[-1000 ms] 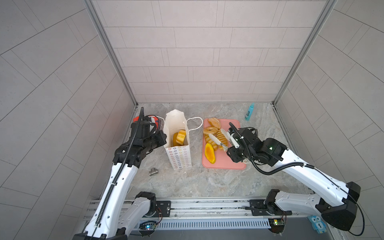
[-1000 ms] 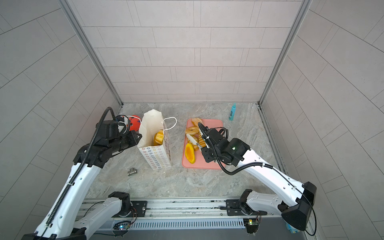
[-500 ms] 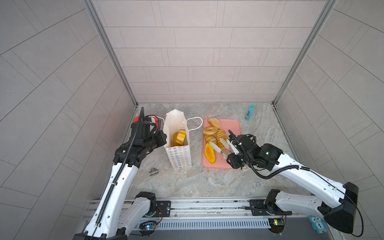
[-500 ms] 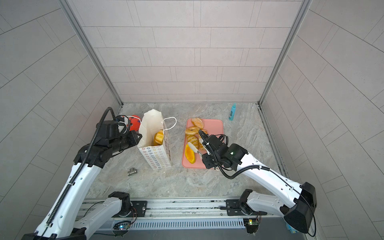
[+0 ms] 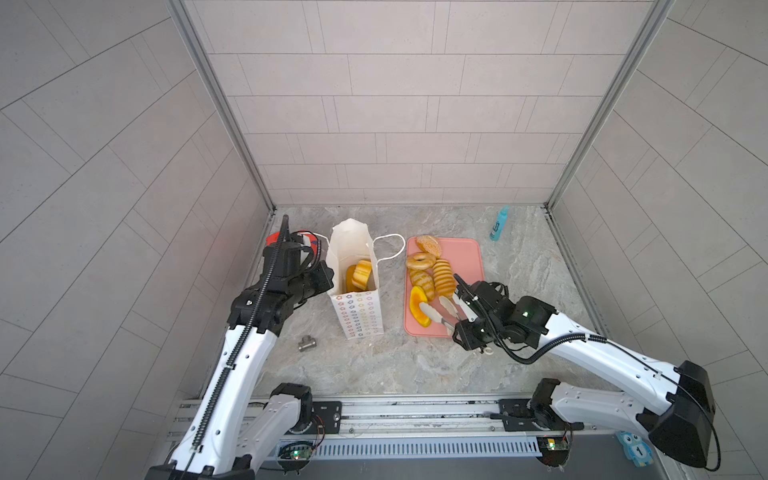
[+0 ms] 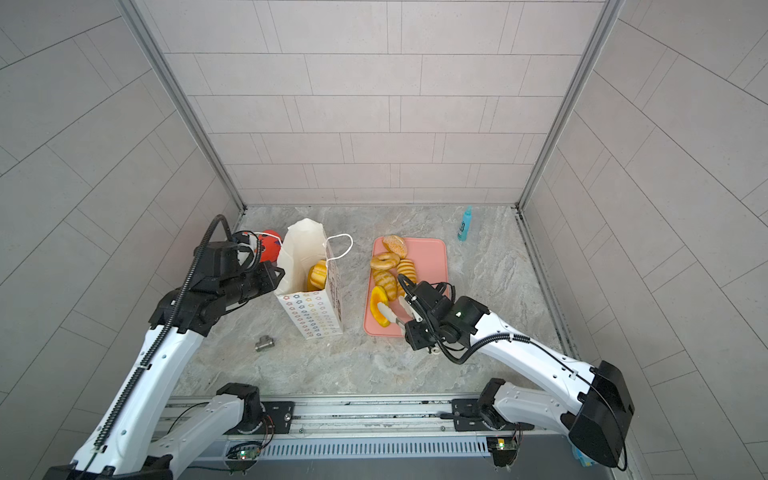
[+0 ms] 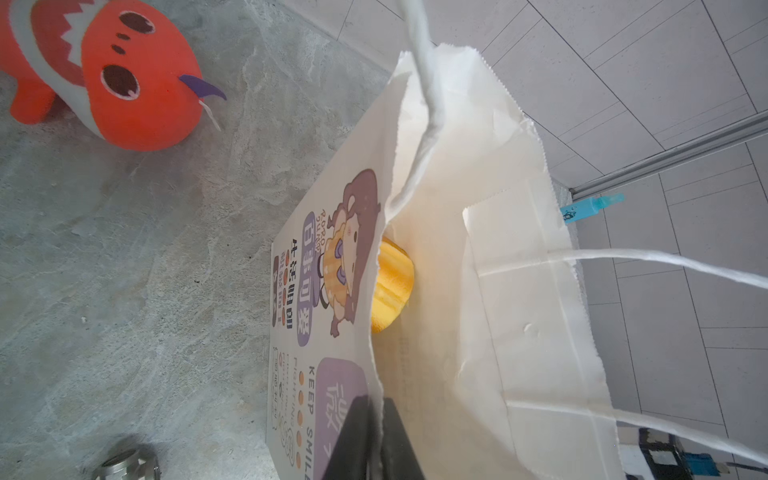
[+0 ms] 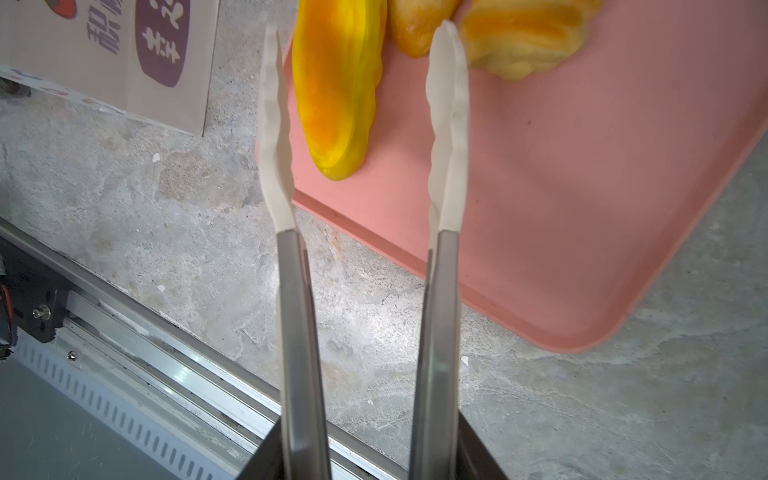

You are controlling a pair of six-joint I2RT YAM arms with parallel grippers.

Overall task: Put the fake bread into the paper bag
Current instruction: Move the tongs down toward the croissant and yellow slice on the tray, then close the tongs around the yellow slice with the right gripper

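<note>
Glossy golden-yellow to brown, the fake bread (image 5: 422,283) is in two places. Five pieces lie on the one pink tray (image 5: 465,257) near the middle of the worktop (image 5: 374,365): one sesame bun (image 5: 429,245) at the tray's far edge, one ring donut (image 5: 420,261), one short ridged roll (image 6: 384,280), one long ridged loaf (image 5: 444,276) and one orange-yellow bun (image 5: 415,305) by the tray's left edge. What look like two more pieces sit inside the one paper bag (image 5: 359,311), which is white, upright and open-mouthed, with coloured flowers on its narrow side, a cartoon girl and purple text on its face, and two cord handles; it stands just left of the tray, apart from it. The left fingers (image 7: 353,449) are pinched tight on the bag's rim. The right fingers (image 8: 478,461) clamp one pair of metal tongs (image 8: 297,332), whose white tips stand apart on either side of the orange-yellow bun; contact cannot be told. One red plush fish (image 7: 124,75) lies by the left edge, one teal bottle (image 5: 498,222) near the far right corner, one small metal fitting (image 5: 306,343) left of the bag
</note>
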